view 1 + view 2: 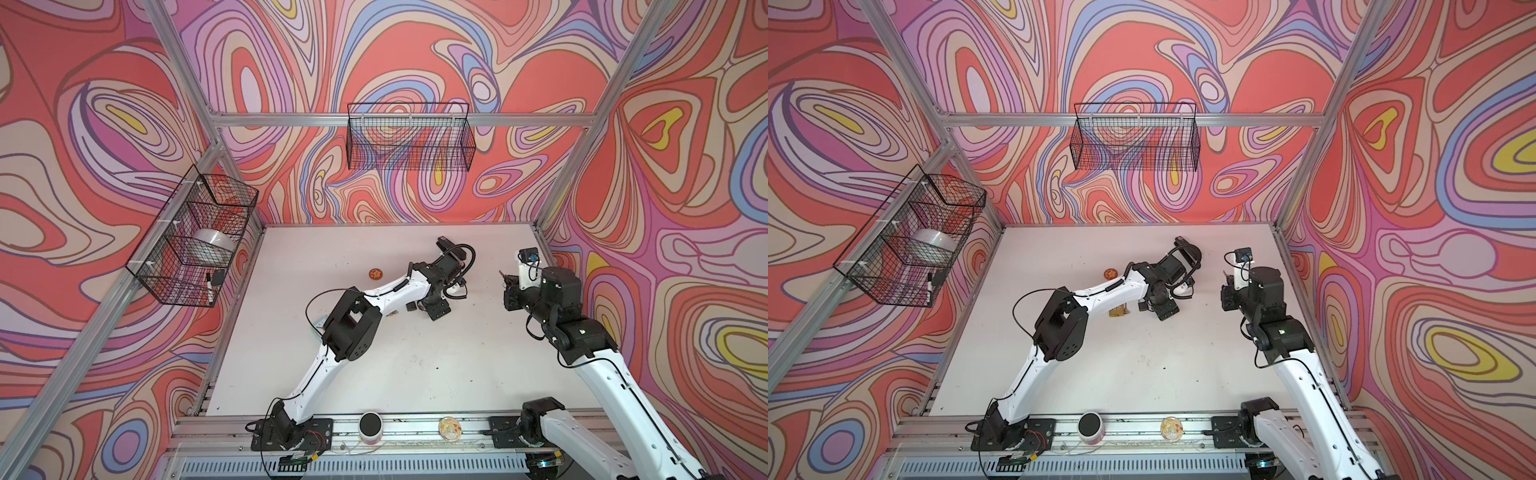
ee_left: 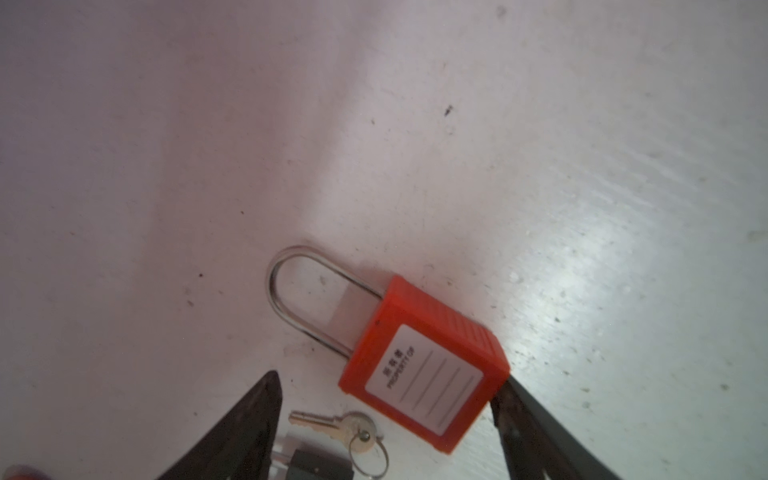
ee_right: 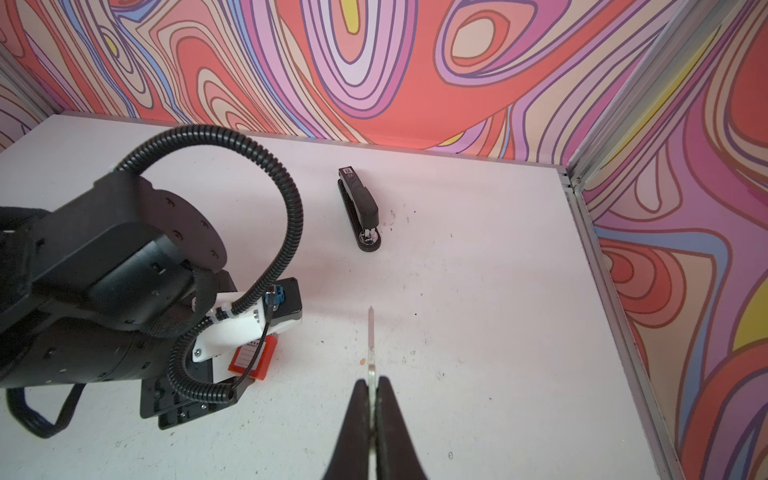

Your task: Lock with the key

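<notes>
Over table (image 3: 478, 291), R gripper (image 3: 372, 382) pinches key (image 3: 370, 336).

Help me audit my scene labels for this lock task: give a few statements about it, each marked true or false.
The right end effector is shut on a key. True.
The padlock stands upright. False: it lies flat on the table, label up.
The left end effector grips the padlock. False: it is open, with its fingers on either side of it.
A black stapler lies on the table. True.
A spare key on a ring lies beside the padlock. True.
</notes>
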Tool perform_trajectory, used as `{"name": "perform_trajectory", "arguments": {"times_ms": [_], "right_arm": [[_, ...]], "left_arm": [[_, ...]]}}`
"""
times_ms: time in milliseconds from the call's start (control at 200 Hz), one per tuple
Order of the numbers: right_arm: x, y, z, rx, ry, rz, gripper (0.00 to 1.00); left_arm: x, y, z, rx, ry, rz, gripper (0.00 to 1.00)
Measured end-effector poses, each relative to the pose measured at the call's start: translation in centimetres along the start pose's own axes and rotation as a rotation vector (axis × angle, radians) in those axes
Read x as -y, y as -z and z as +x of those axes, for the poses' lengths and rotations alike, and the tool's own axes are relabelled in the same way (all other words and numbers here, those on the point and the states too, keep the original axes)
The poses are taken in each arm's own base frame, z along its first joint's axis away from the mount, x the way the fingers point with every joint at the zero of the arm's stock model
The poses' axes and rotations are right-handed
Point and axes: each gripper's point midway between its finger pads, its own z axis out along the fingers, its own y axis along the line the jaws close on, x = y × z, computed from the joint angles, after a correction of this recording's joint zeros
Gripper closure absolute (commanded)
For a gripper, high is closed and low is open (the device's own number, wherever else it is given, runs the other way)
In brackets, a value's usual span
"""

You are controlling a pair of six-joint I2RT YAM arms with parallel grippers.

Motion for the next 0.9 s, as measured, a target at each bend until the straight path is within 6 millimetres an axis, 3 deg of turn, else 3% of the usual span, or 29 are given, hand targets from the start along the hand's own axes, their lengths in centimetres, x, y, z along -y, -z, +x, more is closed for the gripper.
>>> {"name": "perform_trajectory", "arguments": {"times_ms": [190, 451, 601, 781, 901], "right_arm": [[-0.1, -0.2, -0.2, 0.019, -0.036, -0.009, 1.00], [-0.9, -1.6, 1.9, 0.007, -0.180, -0.051, 1.00], [-2.4, -4.0, 4.7, -0.049, -0.360, -0.134, 1.00], [-3.8, -6.8, 10.1, -0.148, -0.580, -0.157, 1.00], [-4.5, -8.3, 11.0, -0.163, -0.680, -0.165, 1.00]], "left_arm": [[1.0, 1.9, 1.0, 0.044, 0.005, 0.036, 0.19], [-1.1, 9.3, -0.9, 0.290, 0.100, 0.041, 0.20], [-3.4, 11.4, 0.6, 0.393, 0.209, 0.053, 0.20], [-5.6, 11.7, 2.8, 0.411, 0.306, 0.052, 0.20], [-5.8, 12.2, 4.1, 0.410, 0.334, 0.050, 0.20]]}}
